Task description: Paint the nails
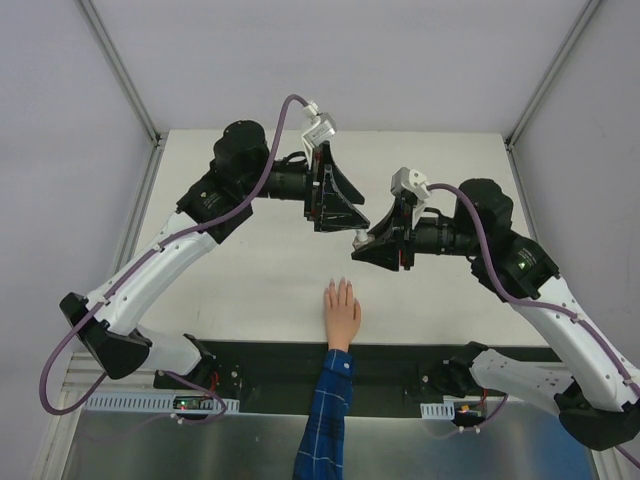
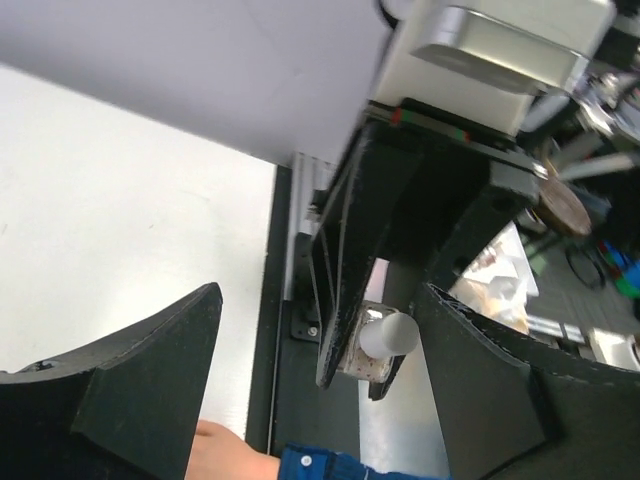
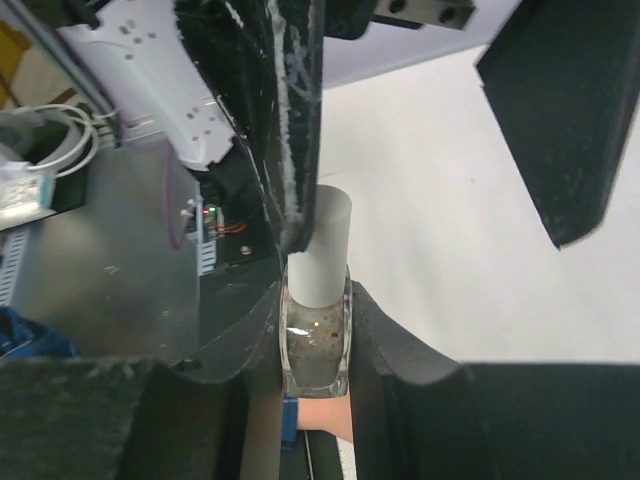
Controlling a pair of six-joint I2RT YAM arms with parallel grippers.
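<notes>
A flesh-coloured mannequin hand [image 1: 341, 311] with a blue plaid sleeve [image 1: 325, 420] lies palm down at the table's near edge. Its nails [image 1: 338, 285] are tiny and pale at the fingertips. My right gripper [image 1: 362, 247] is shut on a small clear polish bottle [image 3: 317, 345] with a white cap [image 3: 320, 245], held in the air above and beyond the hand. My left gripper [image 1: 348, 220] is open. Its fingers straddle the cap [image 2: 389, 334], and one finger [image 3: 290, 130] sits against the cap's side. Part of the hand also shows in the left wrist view [image 2: 215, 452].
A black strip [image 1: 400, 362] runs along the table's near edge, with the arm bases and wiring on it. Grey enclosure walls stand at the back and sides. The white tabletop [image 1: 250, 270] stretches around the hand.
</notes>
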